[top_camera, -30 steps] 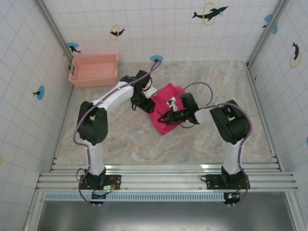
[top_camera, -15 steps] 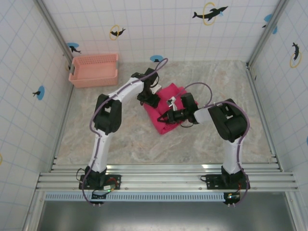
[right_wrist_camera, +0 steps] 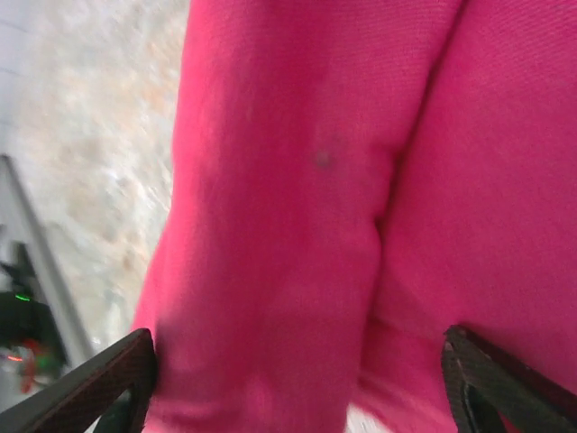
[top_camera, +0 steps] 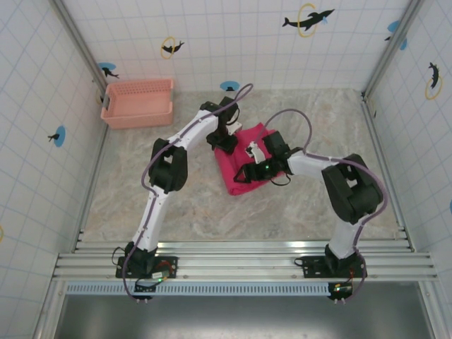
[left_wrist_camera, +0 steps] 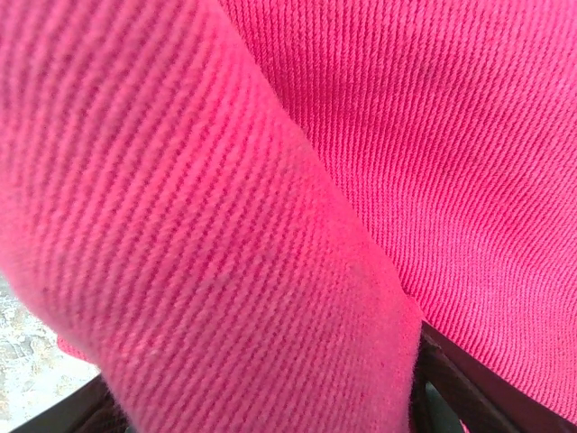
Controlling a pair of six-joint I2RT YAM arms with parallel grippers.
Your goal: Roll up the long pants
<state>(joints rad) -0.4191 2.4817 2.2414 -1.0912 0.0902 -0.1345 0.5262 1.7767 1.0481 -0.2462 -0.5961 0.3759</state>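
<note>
Pants (top_camera: 232, 180): compact bunched heap at frame centre, partly gathered; no tight roll evident, so rolling is judged unfinished; right gripper (top_camera: 245, 171): jaws wide astride a fold; left gripper (top_camera: 224, 141): at the heap's upper edge, fingers either side of a thick fold, clamping indeterminate; leg ends and waistband hidden.

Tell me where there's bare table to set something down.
Free: the marbled tabletop between the magenta cloth pants and the near metal rail; the strip in front of the salmon plastic mesh basket. Crowded: the far middle, where the left hand and right hand meet on the pants.
</note>
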